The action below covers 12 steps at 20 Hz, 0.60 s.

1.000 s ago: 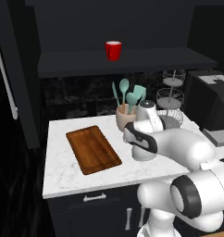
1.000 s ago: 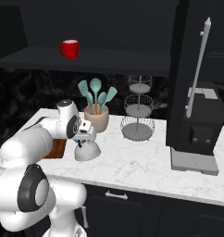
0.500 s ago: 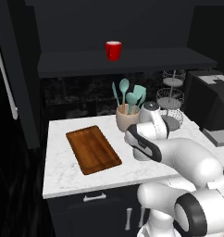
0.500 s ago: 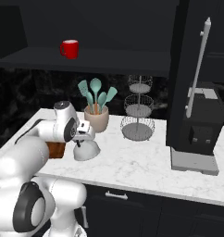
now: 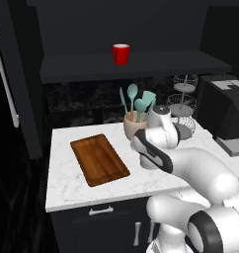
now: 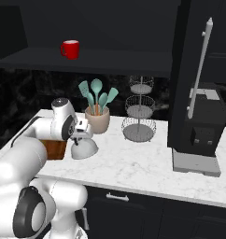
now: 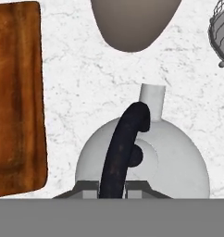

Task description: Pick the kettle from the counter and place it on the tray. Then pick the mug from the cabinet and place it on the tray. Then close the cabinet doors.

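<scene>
The silver-grey kettle (image 6: 84, 149) hangs just above the white marble counter (image 6: 133, 163), just right of the brown wooden tray (image 5: 99, 159) and in front of the beige crock. My gripper (image 7: 112, 187) comes down from above. Its fingers (image 7: 88, 186) press on either side of the kettle's (image 7: 178, 162) black handle (image 7: 123, 143), shut on it. My gripper (image 6: 80, 135) sits right on top of the kettle. The tray (image 7: 16, 92) holds nothing. The red mug (image 5: 121, 53) stands on the shelf (image 5: 141, 66) of the open black cabinet. Both cabinet doors (image 5: 13, 74) (image 6: 199, 70) stand swung wide.
A beige crock (image 6: 98, 121) with teal utensils stands behind the kettle. A three-tier wire basket (image 6: 139, 112) is to its right. A black coffee machine (image 6: 203, 130) fills the counter's right end. The open doors jut out at both sides.
My forearm and elbow have swung lower and further left while the hand stays over the kettle. The kettle looks a touch higher in the right base view.
</scene>
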Tool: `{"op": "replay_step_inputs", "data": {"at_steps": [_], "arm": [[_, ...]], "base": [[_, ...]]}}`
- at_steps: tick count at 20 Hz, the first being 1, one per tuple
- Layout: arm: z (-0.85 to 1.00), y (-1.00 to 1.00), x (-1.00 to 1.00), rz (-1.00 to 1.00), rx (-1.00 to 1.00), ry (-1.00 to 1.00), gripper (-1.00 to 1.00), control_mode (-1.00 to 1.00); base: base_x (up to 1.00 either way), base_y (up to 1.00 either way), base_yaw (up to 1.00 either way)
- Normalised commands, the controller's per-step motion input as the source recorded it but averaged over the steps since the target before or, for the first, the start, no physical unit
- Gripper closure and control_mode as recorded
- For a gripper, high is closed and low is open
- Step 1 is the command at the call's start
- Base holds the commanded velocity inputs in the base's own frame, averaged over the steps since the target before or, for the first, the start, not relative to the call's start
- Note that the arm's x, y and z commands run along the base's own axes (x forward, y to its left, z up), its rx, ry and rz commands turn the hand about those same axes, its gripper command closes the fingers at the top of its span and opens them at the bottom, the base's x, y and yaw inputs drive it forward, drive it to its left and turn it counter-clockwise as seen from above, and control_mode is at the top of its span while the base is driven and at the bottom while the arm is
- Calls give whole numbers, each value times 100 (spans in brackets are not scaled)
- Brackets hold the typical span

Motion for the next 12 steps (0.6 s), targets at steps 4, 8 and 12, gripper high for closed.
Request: {"op": "replay_step_inputs", "data": {"at_steps": [4, 8, 12], "arm": [[11, 36, 0, 1, 4, -1, 100, -100], [17, 44, 0, 0, 3, -1, 100, -100], [28, 45, 0, 0, 2, -3, 100, -100]], "base": [[0, 0, 0], [0, 0, 0], [0, 0, 0]]}}
